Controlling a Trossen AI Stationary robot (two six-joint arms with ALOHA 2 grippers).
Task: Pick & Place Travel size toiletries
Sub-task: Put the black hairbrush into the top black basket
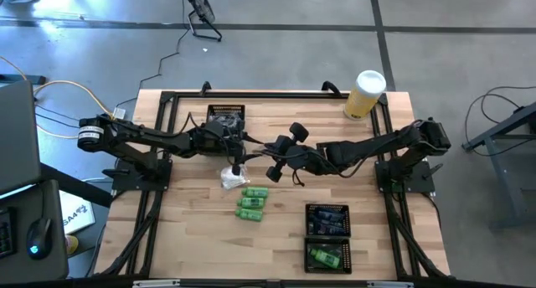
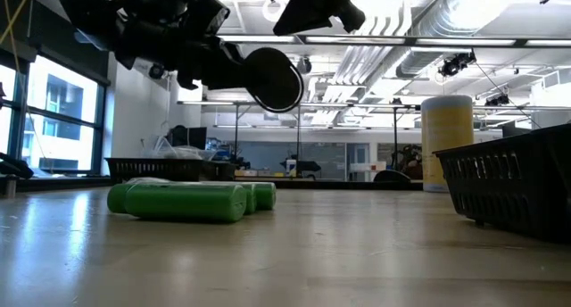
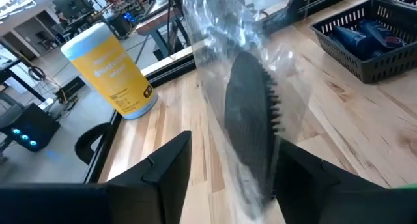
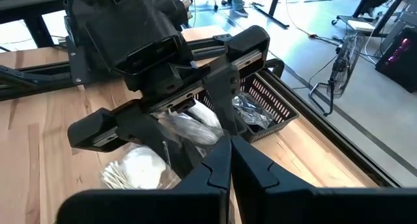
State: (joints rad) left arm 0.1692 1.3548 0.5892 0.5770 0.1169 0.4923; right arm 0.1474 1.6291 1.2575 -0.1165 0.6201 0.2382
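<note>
Two grippers met above the table's middle. The left gripper [image 1: 237,164] had a clear crinkly packet [image 3: 251,87] between its open fingers [image 3: 166,168], a round dark case (probably a small brush) sealed inside, hanging clear of the wood. The right gripper [image 4: 228,160], fingers pressed together and holding the packet's top, hovered just at its 3 o'clock. Another white packet [image 1: 230,178] lay directly below, with three green bottles [image 1: 252,202] at 5 o'clock of it on the table [image 1: 184,229].
</note>
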